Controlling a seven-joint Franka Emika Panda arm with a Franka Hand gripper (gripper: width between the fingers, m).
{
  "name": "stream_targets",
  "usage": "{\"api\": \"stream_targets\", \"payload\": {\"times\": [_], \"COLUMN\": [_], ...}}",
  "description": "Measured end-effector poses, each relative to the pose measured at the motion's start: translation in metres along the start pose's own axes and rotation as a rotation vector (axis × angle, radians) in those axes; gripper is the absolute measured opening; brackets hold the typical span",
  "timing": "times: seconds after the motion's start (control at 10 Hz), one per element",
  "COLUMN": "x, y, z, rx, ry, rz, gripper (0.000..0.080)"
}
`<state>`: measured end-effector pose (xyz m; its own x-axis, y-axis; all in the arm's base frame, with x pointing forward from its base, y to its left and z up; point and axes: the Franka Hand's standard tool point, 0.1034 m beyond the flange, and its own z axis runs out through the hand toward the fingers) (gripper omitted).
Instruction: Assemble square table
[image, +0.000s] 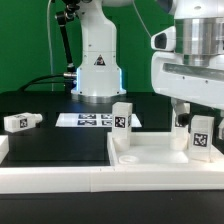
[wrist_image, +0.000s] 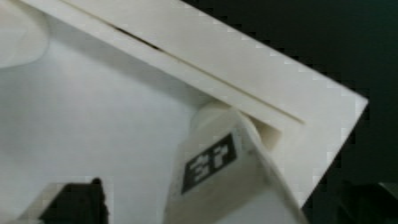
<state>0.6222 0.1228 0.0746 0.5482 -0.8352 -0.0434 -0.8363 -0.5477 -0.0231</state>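
The white square slab (image: 150, 157) lies flat at the exterior view's right, against the front rail. Three white tagged legs stand upright on it: one (image: 122, 121) at its far left corner, two (image: 201, 136) at its right. My gripper (image: 197, 122) hangs over the nearer right leg, with a dark finger on either side of it. In the wrist view that leg (wrist_image: 228, 165) stands on the slab (wrist_image: 89, 120) between my fingertips (wrist_image: 71, 203), with a gap at each side. The gripper (wrist_image: 228, 208) is open. A fourth leg (image: 20, 121) lies loose at the far left.
The marker board (image: 88, 120) lies in front of the robot base (image: 97, 70). A long white rail (image: 60, 181) edges the front of the black work surface and shows in the wrist view (wrist_image: 249, 70). Cables run at the back left.
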Motion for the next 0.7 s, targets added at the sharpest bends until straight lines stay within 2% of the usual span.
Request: {"api": "stream_targets", "payload": {"times": [0.2,0.7], "x": [-0.0042,-0.0016], "y": [-0.003,-0.0054], "z": [-0.0006,-0.0047], "rx": [-0.002,0.004], "ry": [0.009,0.015], "rz": [-0.182,-0.491], "gripper": [0.0649,0.0649]}}
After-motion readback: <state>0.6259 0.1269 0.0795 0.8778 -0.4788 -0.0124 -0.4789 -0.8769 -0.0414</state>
